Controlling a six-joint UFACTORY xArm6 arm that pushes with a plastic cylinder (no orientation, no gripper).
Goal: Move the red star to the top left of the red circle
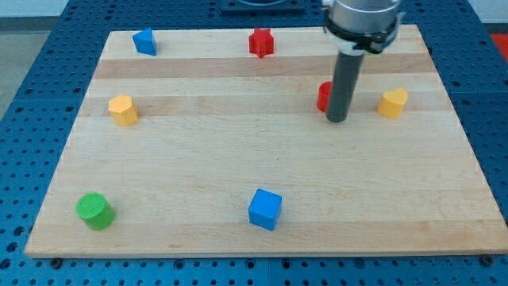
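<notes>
The red star (260,42) lies near the board's top edge, a little right of centre. The red circle (324,96) sits right of centre in the upper half, mostly hidden behind my rod. My tip (336,119) rests on the board just right of and slightly below the red circle, close to it or touching it. The star is up and to the left of the circle, well apart from it.
A blue block (144,41) lies at the top left, a yellow block (123,110) at the left, a yellow heart-like block (393,103) right of my tip, a green cylinder (95,211) at the bottom left, and a blue cube (265,209) at bottom centre. The wooden board (238,159) ends on all sides.
</notes>
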